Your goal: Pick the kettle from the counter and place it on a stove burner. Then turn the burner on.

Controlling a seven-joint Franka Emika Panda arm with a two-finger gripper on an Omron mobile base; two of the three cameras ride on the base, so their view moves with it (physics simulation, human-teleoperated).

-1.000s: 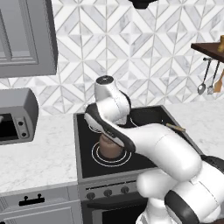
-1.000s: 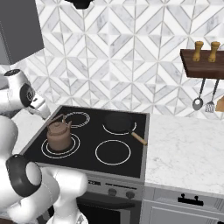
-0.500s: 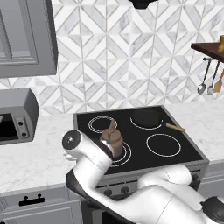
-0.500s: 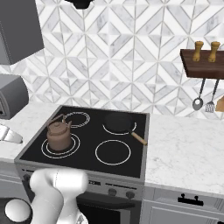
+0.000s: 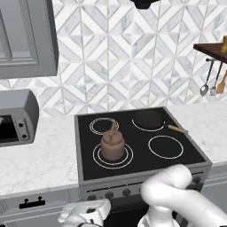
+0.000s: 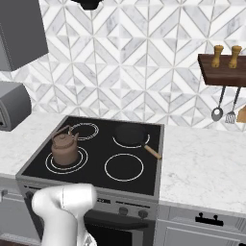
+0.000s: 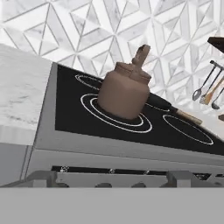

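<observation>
In the second before this moment the arm swung away from above the stove and dropped low in front of it; the gripper (image 5: 86, 217) now sat down by the stove's front edge, left of the arm's elbow, its jaws spread wide and holding nothing. The kettle (image 5: 111, 146) stayed where it was, upright on the front-left burner (image 5: 112, 155), inside the burner's rings and free of any grip. That suggested the placing step was finished and the arm was heading for the knobs (image 5: 116, 193) on the front panel, so turning the burner on was what remained.

The kettle is squat, so its long axis ran vertical, base flat on the glass, lid up. Its thin handle rose from the top and leaned toward the back wall. The pan (image 5: 150, 119) sat on the rear-right burner, well apart from it, wooden handle pointing toward the counter (image 5: 35, 155) on the right.
</observation>
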